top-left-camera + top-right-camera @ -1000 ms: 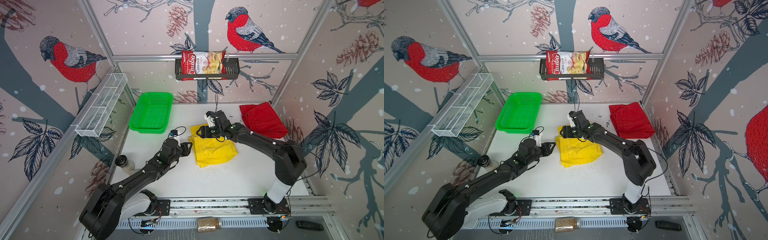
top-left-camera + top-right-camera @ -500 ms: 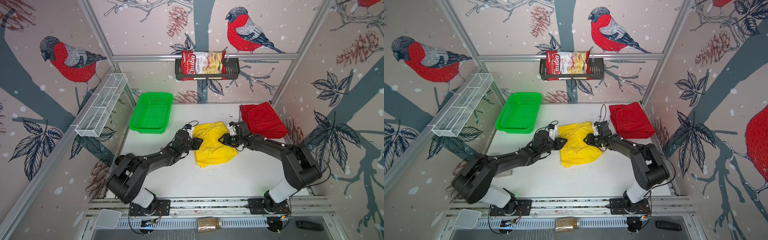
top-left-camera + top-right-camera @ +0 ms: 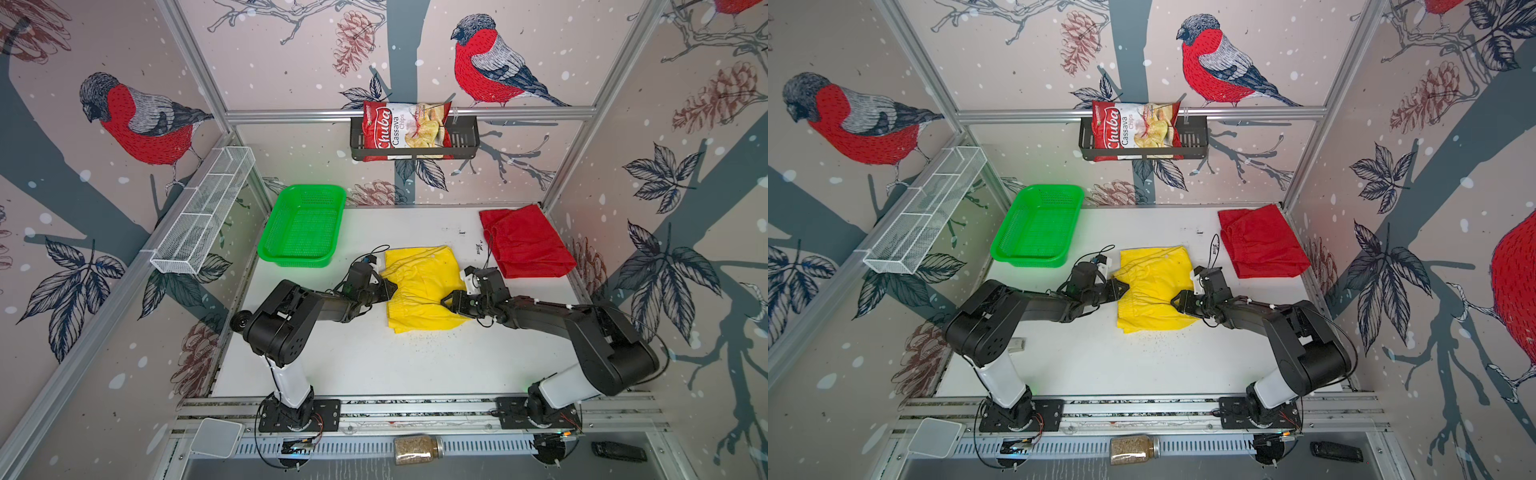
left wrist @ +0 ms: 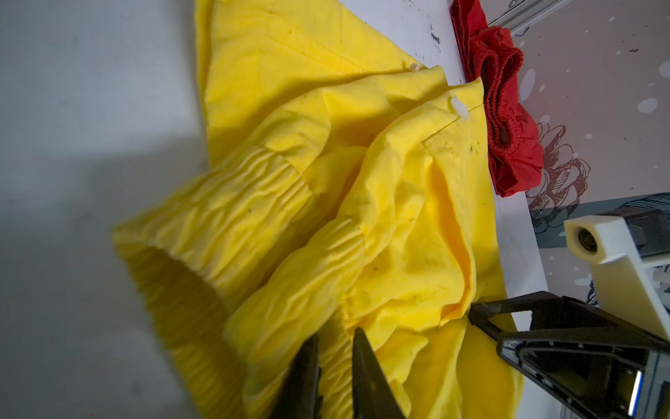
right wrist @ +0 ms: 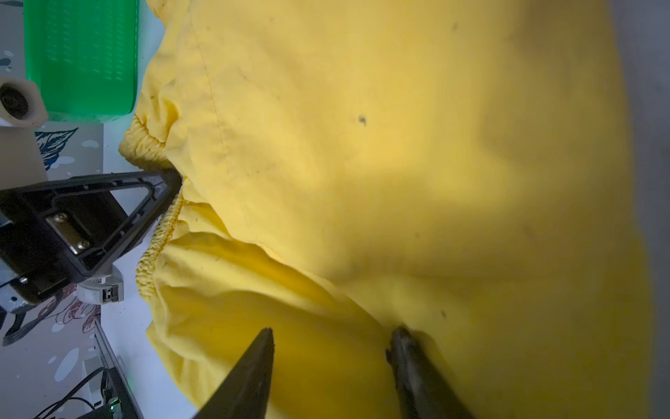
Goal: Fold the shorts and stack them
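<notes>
cell: bird-print walls, white table (image 3: 374,365), dark specks scattered just in front of the cloth.
front rail: jar of grain (image 3: 417,449), outside the work area, not involved.
left gripper (image 4: 335,335): at the left edge of the yellow shorts (image 3: 419,286). Fingers nearly together, with the gathered elastic waistband pinched between them.
right gripper (image 5: 333,335): at the right edge of the same pair. Tips are down on the cloth and the jaws stand apart. No pinch visible, so I read it as not holding.
yellow shorts: mid-table, between the two grippers. Far part lies flat, waistband side bunched toward the left gripper.
green mesh basket (image 3: 266,253): far left, apart from the yellow pair.
red shorts (image 3: 523,245): far right corner. Looks already folded, nothing touching it.
chips bag (image 3: 405,131): in the black rack on the back wall.
changed: a second ago the right gripper was over the far-left corner of the yellow pair and the left gripper sat just off its left edge. Half a second ago both were at the sides, with the far end humped up. Now the hump is down, the right gripper has come slightly nearer, and the left has closed in.
meaning: spreading looks done and side grabs are in progress. The fold and the stack with red are still to do.
risk: a one-sided grip would drag the cloth rather than fold it.
</notes>
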You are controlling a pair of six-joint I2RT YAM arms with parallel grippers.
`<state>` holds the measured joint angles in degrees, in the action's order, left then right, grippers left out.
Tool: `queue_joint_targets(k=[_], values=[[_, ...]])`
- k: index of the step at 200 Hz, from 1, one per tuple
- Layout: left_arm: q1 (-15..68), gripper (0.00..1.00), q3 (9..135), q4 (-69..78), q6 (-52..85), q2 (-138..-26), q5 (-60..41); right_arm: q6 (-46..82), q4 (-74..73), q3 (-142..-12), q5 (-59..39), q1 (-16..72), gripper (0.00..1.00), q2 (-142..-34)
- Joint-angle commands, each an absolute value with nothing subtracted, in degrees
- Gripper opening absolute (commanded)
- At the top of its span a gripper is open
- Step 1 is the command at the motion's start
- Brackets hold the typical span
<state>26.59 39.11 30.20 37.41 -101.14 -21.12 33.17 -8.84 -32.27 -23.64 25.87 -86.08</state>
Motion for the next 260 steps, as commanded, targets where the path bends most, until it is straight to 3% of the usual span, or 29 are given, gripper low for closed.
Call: queue_joint_targets(k=[1,43,71,109,155,195,211,223,235,260], values=[[26.1,0.27,39.9,24.7,35.0,-99.2,-21.9,34.1,-3.2,-34.4,-21.5,26.4,0.56,-82.0],[27.1,0.35,42.3,20.9,34.8,-89.7,-24.0,33.3,-0.9,-41.0,-20.9,27.2,0.56,-75.6],[30.0,0.32,42.9,20.5,34.7,-87.9,-25.3,35.1,-4.8,-39.3,-23.3,28.2,0.5,-78.6],[33.5,0.27,42.4,20.5,36.7,-94.0,-25.1,36.9,-8.9,-35.8,-22.8,30.3,0.42,-83.3],[31.8,0.23,37.6,15.2,35.2,-95.6,-17.6,37.9,-11.4,-29.2,-22.3,31.0,0.39,-85.3],[28.0,0.23,32.6,14.0,31.7,-92.4,-17.0,40.7,-12.1,-27.5,-22.4,36.8,0.39,-83.7],[27.8,0.27,32.6,13.9,28.9,-90.2,-19.3,39.8,-9.7,-30.1,-22.7,37.0,0.42,-80.2],[27.9,0.32,33.2,13.8,28.1,-88.0,-21.0,38.3,-7.7,-32.4,-23.7,35.2,0.5,-77.2],[27.8,0.36,34.1,13.1,27.7,-85.7,-21.7,36.9,-6.3,-34.0,-26.3,31.5,0.57,-74.7],[27.3,0.38,35.4,11.4,27.8,-81.4,-20.4,33.9,-6.8,-35.5,-34.2,21.8,0.6,-73.3]])
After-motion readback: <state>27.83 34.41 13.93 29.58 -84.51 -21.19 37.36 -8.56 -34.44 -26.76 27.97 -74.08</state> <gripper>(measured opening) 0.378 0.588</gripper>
